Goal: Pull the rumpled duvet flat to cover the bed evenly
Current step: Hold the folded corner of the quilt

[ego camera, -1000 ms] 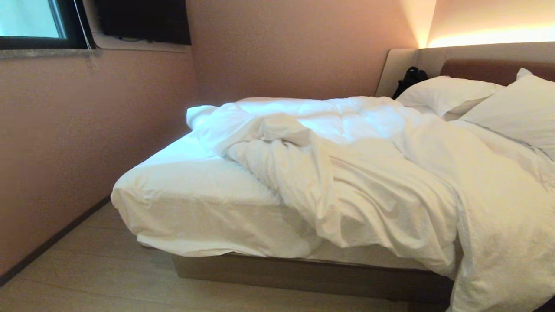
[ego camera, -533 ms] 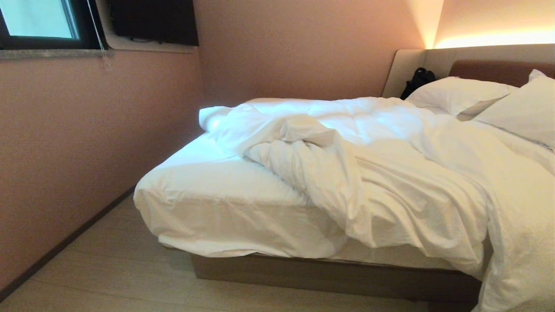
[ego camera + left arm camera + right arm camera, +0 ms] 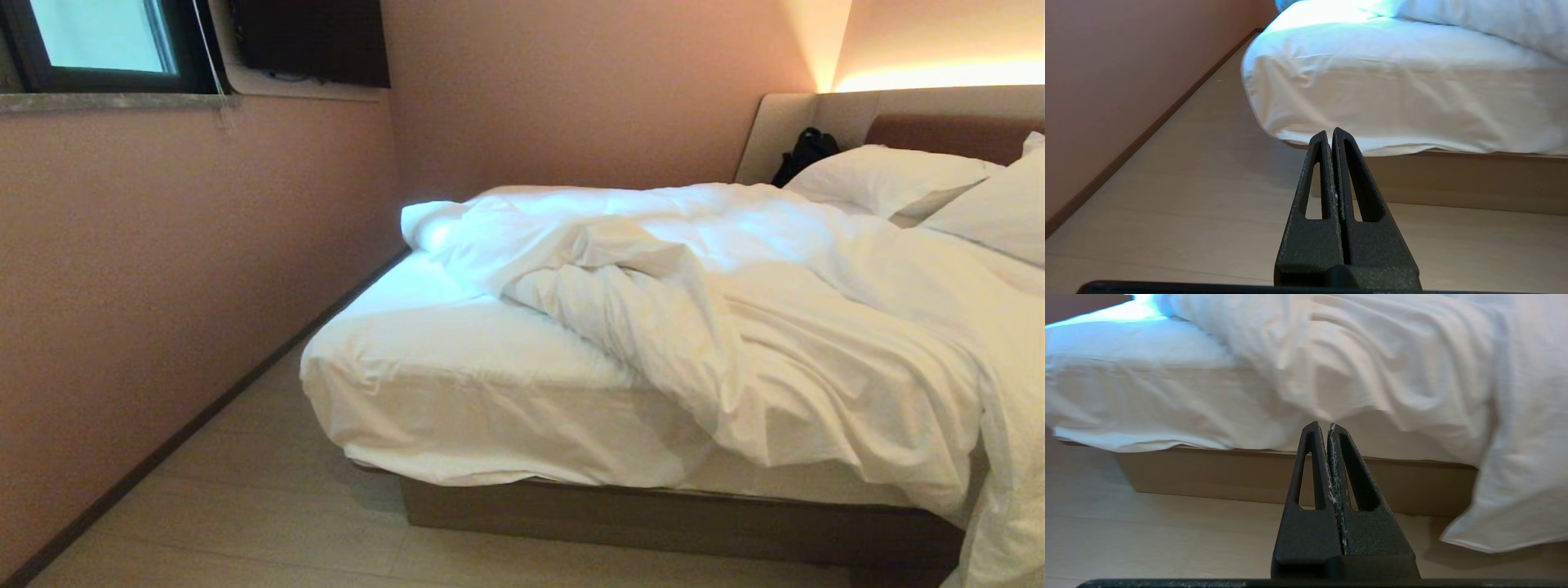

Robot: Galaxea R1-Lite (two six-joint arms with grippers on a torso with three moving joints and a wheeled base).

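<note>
The bed (image 3: pixel 653 523) stands with its far side against a pink wall (image 3: pixel 163 269), its padded headboard (image 3: pixel 939 126) at the right of the head view. The duvet (image 3: pixel 775 327) lies bunched and creased across the middle and right of the mattress, folded back on itself in a thick ridge that runs from the far wall side toward the near edge. Its near right part spills over the side of the bed and hangs down toward the floor (image 3: pixel 245 523). The foot end of the mattress is bare of it, showing only the wrinkled white sheet (image 3: pixel 457 384), whose hem drapes over the brown base. Two white pillows (image 3: pixel 890 175) rest by the headboard, with a small black thing (image 3: pixel 804 151) in the corner behind them; what it is cannot be told. A window (image 3: pixel 98 37) sits high at the upper left.

Neither arm shows in the head view. In the left wrist view the left pincer (image 3: pixel 1331 131) is clenched, fingers pressed together with nothing between them, held low above the floor and pointing at the foot corner of the bed, well apart from it. In the right wrist view the right pincer (image 3: pixel 1323 425) is likewise clenched and empty, aimed at the bed's near side where the duvet overhangs, not touching it
</note>
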